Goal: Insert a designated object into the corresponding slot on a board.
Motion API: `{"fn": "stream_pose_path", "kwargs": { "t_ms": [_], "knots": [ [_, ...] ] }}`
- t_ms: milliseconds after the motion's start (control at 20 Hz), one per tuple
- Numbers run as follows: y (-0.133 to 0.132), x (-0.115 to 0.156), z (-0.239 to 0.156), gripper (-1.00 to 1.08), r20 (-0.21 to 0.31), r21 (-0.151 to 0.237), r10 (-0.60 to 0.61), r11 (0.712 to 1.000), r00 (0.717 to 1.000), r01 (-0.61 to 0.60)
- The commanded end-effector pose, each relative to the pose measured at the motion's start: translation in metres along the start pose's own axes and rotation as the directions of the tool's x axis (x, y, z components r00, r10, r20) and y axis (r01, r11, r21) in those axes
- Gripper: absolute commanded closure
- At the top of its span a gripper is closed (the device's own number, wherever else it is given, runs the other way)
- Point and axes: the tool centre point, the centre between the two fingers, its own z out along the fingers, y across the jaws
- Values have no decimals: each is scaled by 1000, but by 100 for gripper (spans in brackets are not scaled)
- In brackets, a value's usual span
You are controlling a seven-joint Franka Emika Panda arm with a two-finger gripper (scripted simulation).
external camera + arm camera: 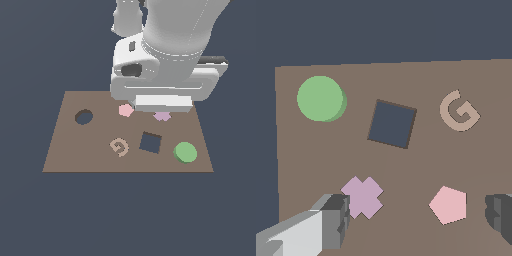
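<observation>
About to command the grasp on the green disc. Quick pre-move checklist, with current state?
1. Gripper empty and open: ok, fingers spread with nothing between them.
2. Gripper over the green disc: not ok, it hangs above the mauve cross and pink pentagon.
3. Disc free to grasp: ok, it lies flat on the board with nothing against it.
4. Round hole empty: ok.
5. Square hole not mistaken for the target: ok, it lies between disc and round hole.
6. Disc fits the round hole: cannot tell.
</observation>
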Motion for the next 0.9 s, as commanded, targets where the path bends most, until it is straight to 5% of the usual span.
{"fn": "stream_pose_path", "kwargs": {
  "t_ms": [0, 850],
  "knots": [
    [-12, 6, 9, -92, 0, -1, 28, 1000, 1000, -28],
    [-90, 66, 76, -92, 0, -5, 246, 969, 969, -246]
  ]
}}
